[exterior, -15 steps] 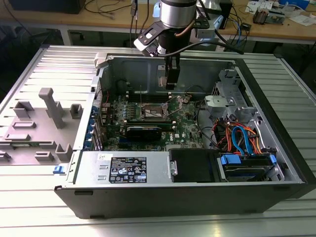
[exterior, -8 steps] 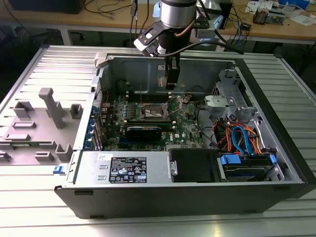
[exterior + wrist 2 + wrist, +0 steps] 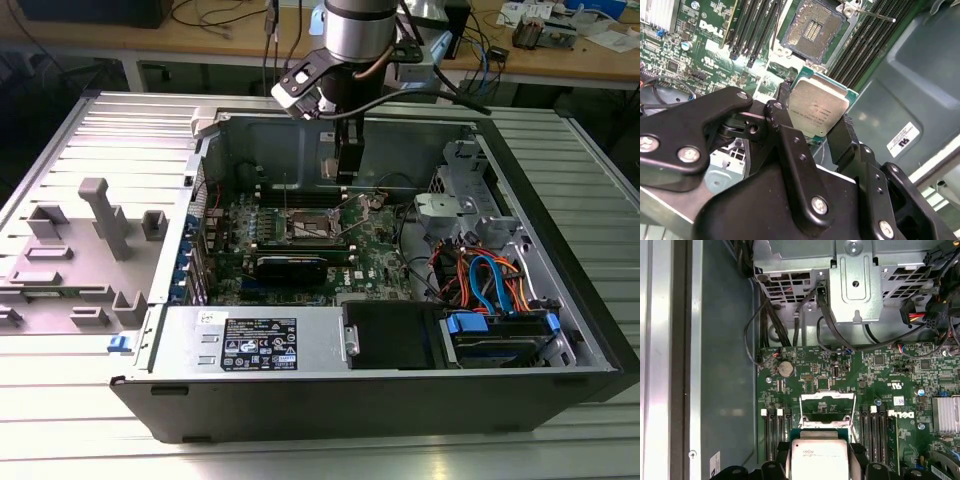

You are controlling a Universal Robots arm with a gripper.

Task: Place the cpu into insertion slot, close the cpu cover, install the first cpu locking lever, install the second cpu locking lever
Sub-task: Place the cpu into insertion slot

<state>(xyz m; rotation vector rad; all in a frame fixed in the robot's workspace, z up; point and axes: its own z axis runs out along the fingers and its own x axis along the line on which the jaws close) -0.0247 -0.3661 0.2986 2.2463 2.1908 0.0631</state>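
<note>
Pincer (image 3: 347, 165) hangs in the upper centre of the exterior view, inside the open PC case (image 3: 380, 405), over the back part of the green motherboard (image 3: 385, 258). Case lies on its side on a ribbed metal bench (image 3: 560, 440). A grey plastic shroud (image 3: 105, 215) sits apart at the exterior view's left, and orange & blue cables (image 3: 485, 275) bunch at the exterior view's right. In the second wrist view the black fingers (image 3: 787, 135) are clamped on the cpu (image 3: 819, 106) by two opposite edges, silver top facing the cam w/ the green rim showing. Chip is in the air, clear of the board and tilted. Insertion slot (image 3: 812, 31) lies just beyond it, uncovered, w/ the contact field bare and a pale centre. A thin lever rod (image 3: 875, 15) sticks out beside the slot, and black memory slots (image 3: 752, 25) run along either side. In the first wrist view the cpu cover (image 3: 827, 396) stands flipped up off the slot, w/ the board visible through its window. The gripped chip is near it, not touching. Coin battery (image 3: 785, 368) and metal drive cage (image 3: 855, 285) lie further off.
</note>
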